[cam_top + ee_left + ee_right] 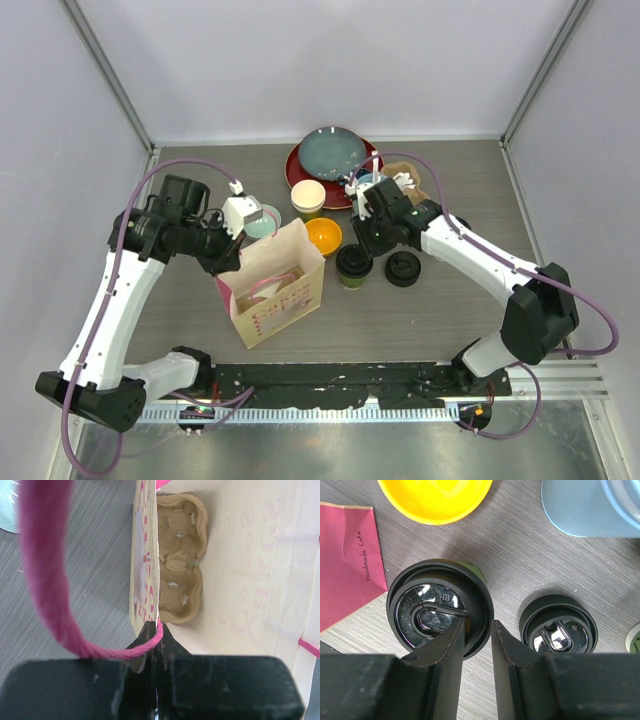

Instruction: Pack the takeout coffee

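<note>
A dark green takeout coffee cup with a black lid (354, 264) (440, 607) stands on the table right of the cream paper bag (272, 287). My right gripper (363, 238) (477, 625) hangs over it, open, one finger above the lid and the other just outside its rim. A second cup (308, 198) stands open-topped behind the orange bowl, its cream inside showing. My left gripper (238, 262) (157, 630) is shut on the bag's rim and pink handle (45, 580). A cardboard cup carrier (180, 560) lies at the bag's bottom.
A loose stack of black lids (403, 268) (558, 630) sits right of the lidded cup. An orange bowl (323, 236) (435, 497), a light-blue cup (590, 505), a red plate under a grey one (333, 158) and a small teal disc (264, 220) surround the area. A red panel printed "Handmade Cake" (347, 560) lies left.
</note>
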Available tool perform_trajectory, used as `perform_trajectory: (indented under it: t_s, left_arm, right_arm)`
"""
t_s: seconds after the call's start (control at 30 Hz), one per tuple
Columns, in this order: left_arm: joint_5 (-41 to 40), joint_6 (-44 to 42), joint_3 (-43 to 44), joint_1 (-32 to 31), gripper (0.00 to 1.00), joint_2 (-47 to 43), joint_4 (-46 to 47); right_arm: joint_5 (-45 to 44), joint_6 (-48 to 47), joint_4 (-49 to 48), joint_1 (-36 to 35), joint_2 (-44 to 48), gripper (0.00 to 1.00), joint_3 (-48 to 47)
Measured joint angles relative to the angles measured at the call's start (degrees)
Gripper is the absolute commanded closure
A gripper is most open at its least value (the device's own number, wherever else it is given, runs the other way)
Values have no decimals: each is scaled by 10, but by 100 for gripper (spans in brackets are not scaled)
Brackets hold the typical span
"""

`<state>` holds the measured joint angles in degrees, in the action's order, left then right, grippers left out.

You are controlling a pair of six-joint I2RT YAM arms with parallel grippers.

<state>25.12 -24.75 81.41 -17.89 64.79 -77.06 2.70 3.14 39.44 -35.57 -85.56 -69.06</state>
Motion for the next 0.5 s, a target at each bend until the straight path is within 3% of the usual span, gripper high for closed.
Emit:
perform_trajectory:
  t_s: [0.17, 0.3, 0.5]
  left_arm:
    - [0, 0, 0, 0, 100, 0, 0]
    - [0, 0, 0, 0, 100, 0, 0]
    - [0, 0, 0, 0, 100, 0, 0]
  right_arm:
    - [5, -4, -2, 0, -2, 71, 5]
    - [7, -11, -6, 0, -2, 83, 6]
    - [10, -20, -8, -2, -3, 92, 6]
